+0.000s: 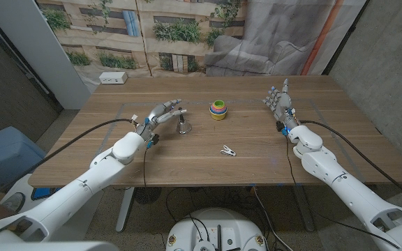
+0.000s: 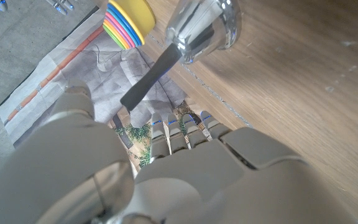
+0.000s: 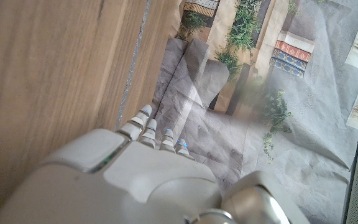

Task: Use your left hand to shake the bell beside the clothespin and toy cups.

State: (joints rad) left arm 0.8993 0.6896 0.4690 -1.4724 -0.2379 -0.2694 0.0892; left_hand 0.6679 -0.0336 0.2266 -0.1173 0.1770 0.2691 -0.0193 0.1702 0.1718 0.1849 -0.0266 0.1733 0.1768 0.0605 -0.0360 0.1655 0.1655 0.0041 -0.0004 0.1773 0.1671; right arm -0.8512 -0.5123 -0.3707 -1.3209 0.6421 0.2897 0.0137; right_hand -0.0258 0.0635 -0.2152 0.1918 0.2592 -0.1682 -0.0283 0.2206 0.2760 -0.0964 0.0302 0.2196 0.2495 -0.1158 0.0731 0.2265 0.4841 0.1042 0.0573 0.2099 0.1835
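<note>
A small silver metal bell with a thin dark handle (image 1: pixel 184 124) stands on the wooden counter (image 1: pixel 257 157), left of the counter's middle and about halfway between its near and far edges. The left hand (image 1: pixel 160 116) hovers just beside the bell on its left, with its fingers (image 1: pixel 176 107) spread and reaching over towards the handle. In the left wrist view the bell (image 2: pixel 199 28) shows beyond the pale back of the hand (image 2: pixel 185 174), its dark handle slanting free with no finger around it, so the left fingers are released and hold nothing.

A stack of brightly coloured toy cups with a yellow outer cup (image 1: pixel 218 110) sits just right of the bell, slightly nearer the far edge; the same stack (image 2: pixel 128 22) shows in the left wrist view beside the bell. A small white clothespin (image 1: pixel 228 150) lies on the counter nearer the front edge, apart from both bell and cups.

The right hand (image 1: pixel 280 103) hovers edge-down above the right side of the counter, well apart from the cups, its fingers (image 1: pixel 276 92) straight, apart and grasping nothing. In the right wrist view, its fingertips (image 3: pixel 148 127) point past the counter's edge towards a printed backdrop of buildings and plants (image 3: pixel 278 81). A white box (image 1: pixel 114 78) sits on the counter at its far left corner.
</note>
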